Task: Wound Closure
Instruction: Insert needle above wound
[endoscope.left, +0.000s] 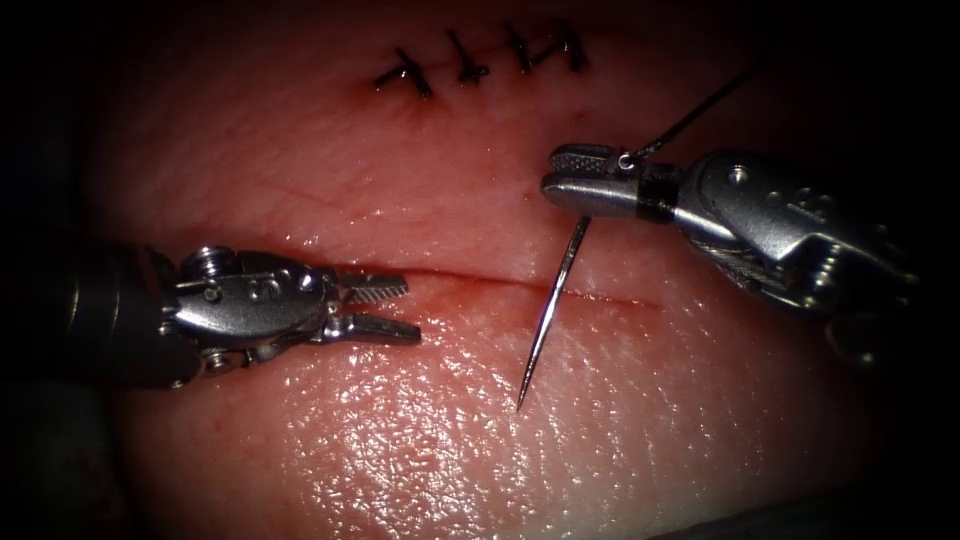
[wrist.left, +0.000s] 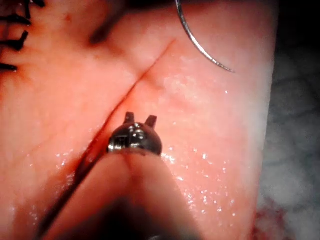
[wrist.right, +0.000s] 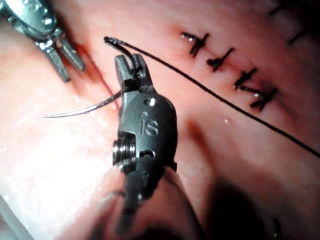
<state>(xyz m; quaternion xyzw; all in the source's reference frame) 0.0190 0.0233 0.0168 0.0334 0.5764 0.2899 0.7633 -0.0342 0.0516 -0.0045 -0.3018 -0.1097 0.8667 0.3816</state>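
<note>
Needle (endoscope.left: 548, 318) tip poised free over the tissue (endoscope.left: 620, 440) below the cut (endoscope.left: 590, 292), not in it. Left tool (endoscope.left: 382, 307) beside the cut's left part, jaws narrowly parted, holding nothing. Right tool (endoscope.left: 578, 178) clamped on the needle near its thread end. Thread (endoscope.left: 700, 110) trailing up and right. Farther off, finished stitches (endoscope.left: 480, 62).

Two end effectors: the left (endoscope.left: 385, 307), holding nothing, and the right (endoscope.left: 580, 180), holding the needle near its thread end. One curved needle (endoscope.left: 548, 312), clear of the tissue (endoscope.left: 620, 430). One thread (endoscope.left: 700, 110). One open cut (endoscope.left: 470, 282). Four stitches (endoscope.left: 480, 62) in a row, on one piece of tissue.
</note>
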